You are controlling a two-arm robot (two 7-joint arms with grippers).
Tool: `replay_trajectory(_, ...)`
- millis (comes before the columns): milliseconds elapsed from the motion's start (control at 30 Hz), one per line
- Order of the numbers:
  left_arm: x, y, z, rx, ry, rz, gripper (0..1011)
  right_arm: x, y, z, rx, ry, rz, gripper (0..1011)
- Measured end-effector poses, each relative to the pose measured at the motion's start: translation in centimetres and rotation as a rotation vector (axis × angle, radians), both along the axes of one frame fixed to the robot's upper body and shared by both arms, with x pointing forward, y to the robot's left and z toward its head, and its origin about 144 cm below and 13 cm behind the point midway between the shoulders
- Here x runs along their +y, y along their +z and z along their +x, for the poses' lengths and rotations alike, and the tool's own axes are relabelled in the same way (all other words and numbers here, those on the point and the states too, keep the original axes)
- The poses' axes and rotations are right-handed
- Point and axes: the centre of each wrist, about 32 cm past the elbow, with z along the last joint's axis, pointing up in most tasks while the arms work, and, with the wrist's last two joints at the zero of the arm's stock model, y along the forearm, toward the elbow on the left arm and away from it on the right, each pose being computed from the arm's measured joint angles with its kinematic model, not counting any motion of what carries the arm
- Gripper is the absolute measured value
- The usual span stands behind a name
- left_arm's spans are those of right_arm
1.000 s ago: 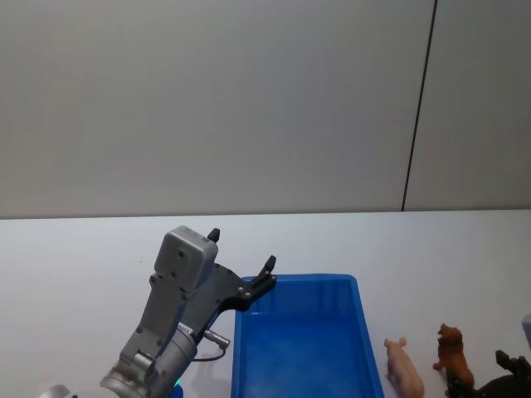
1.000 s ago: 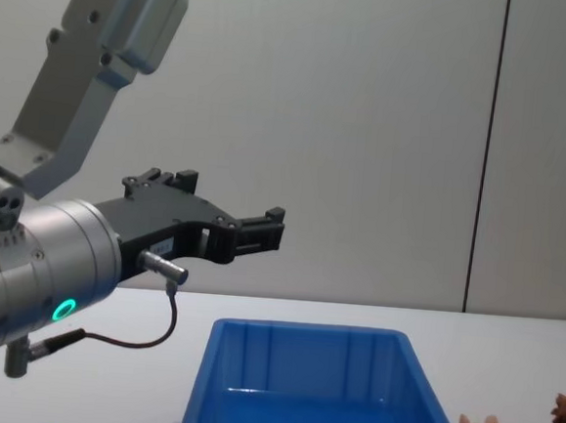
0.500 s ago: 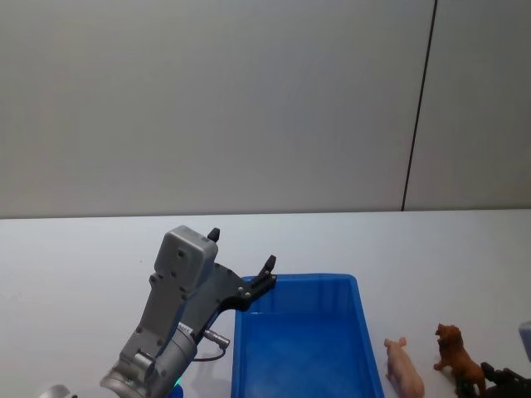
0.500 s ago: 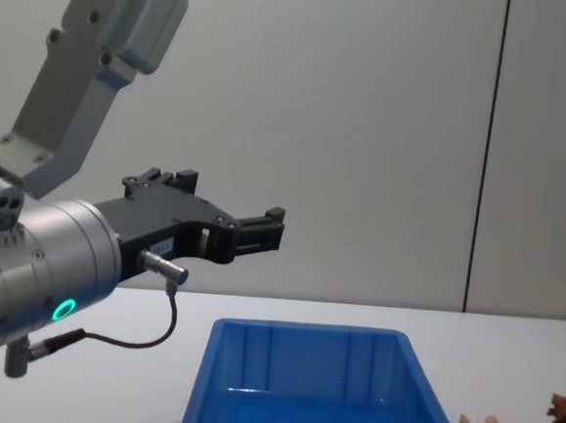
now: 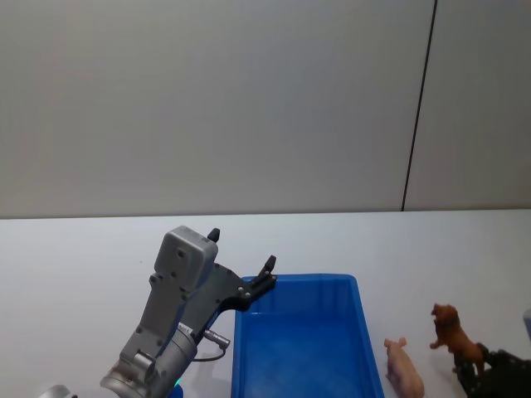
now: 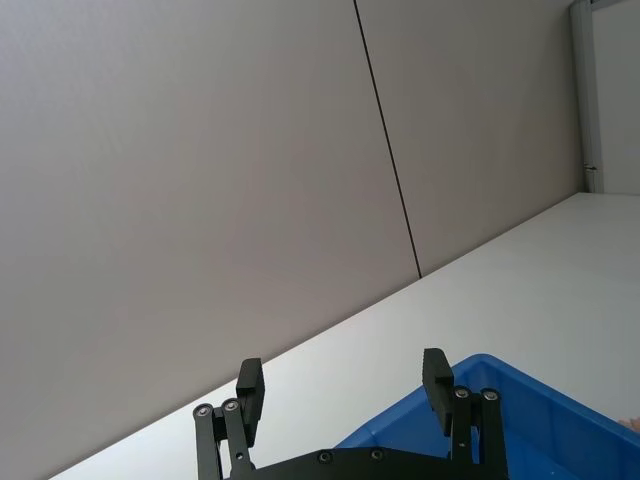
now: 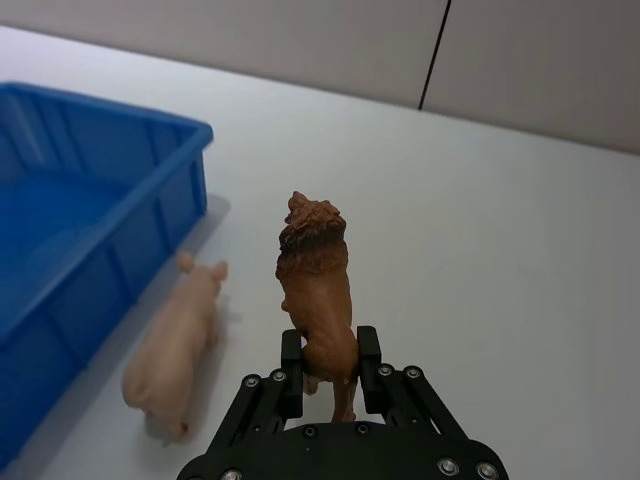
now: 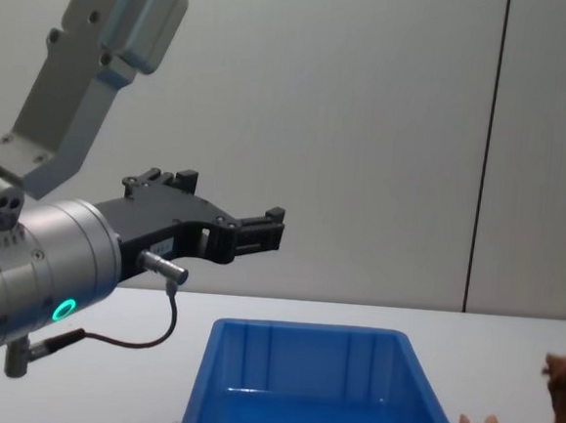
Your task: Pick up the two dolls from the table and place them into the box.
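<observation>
left pincer [image 5: 242,250] is up off the desk [image 5: 75,265], fingers apart, one tip hanging over the far left corner of the blue box [image 5: 299,279]. my left arm rises from the bottom left. pink doll [image 5: 404,371] lies on the desk just right of the box, not touching its wall. brown doll [image 5: 452,336] is right of the pink one, near but apart, tilted head-up, head turned toward the box. right pincer [image 5: 474,377] is at the bottom right edge, dark, at the brown doll's hind end; can't make out the contact. grey wall [image 5: 207,99] behind.
</observation>
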Motion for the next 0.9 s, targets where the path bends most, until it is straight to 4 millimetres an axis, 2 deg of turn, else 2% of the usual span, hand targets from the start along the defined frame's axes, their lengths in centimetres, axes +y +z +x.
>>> replay_trajectory(400, 0.0, 0.0, 0.0, 0.000, 0.000, 0.000, 1001, 1.1, 2.7, 0.9, -0.109, 0.106, 0.043, 306)
replay_trajectory(633, 0.0, 0.0, 0.0, 0.000, 0.000, 0.000, 1001, 2.2, 3.6, 2.1, -0.130, 0.194, 0.084, 306)
replay_trajectory(900, 0.0, 0.0, 0.0, 0.000, 0.000, 0.000, 1001, 3.7, 3.9, 3.7, -0.112, 0.285, 0.127, 306)
